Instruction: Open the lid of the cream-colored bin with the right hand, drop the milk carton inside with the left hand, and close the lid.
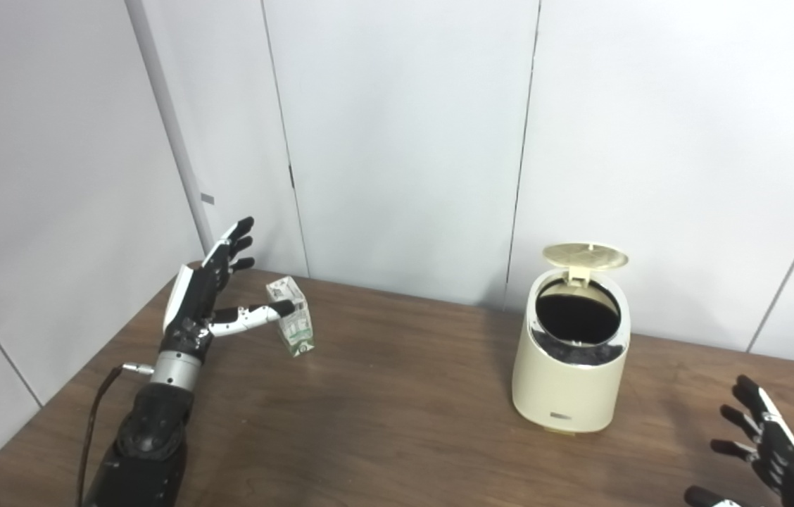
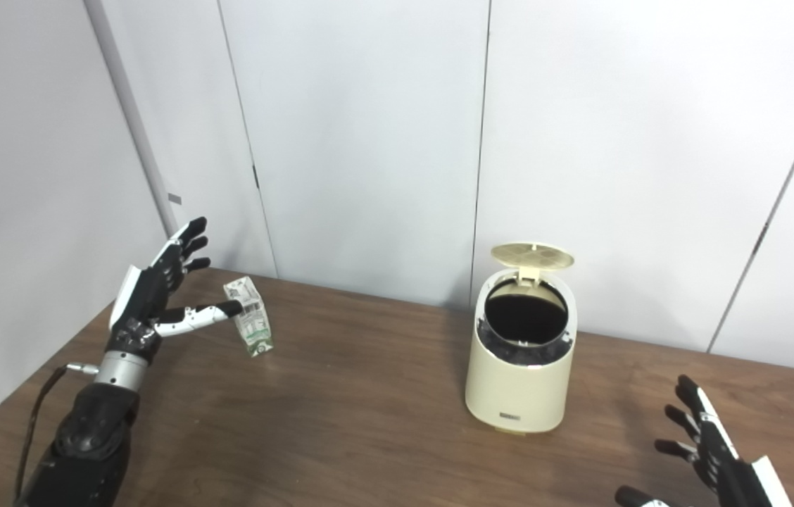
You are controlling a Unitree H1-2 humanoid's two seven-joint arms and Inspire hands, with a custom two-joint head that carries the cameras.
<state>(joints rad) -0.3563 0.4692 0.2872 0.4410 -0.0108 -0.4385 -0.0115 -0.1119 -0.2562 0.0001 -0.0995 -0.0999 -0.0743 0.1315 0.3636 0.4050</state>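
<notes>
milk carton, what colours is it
The milk carton is white with green print, greenest near its base; the left eye view shows it best.

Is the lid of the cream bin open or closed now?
Open. The lid stands raised behind the bin, whose dark opening is exposed.

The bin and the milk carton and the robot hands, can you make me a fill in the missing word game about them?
1. The lid of the cream-colored bin is ____.
2. The milk carton stands on the wooden ____.
3. The hand beside the milk carton is the ____ hand, with its fingers spread.
4. The right hand holds ____.

Missing words: open; table; left; nothing
</notes>
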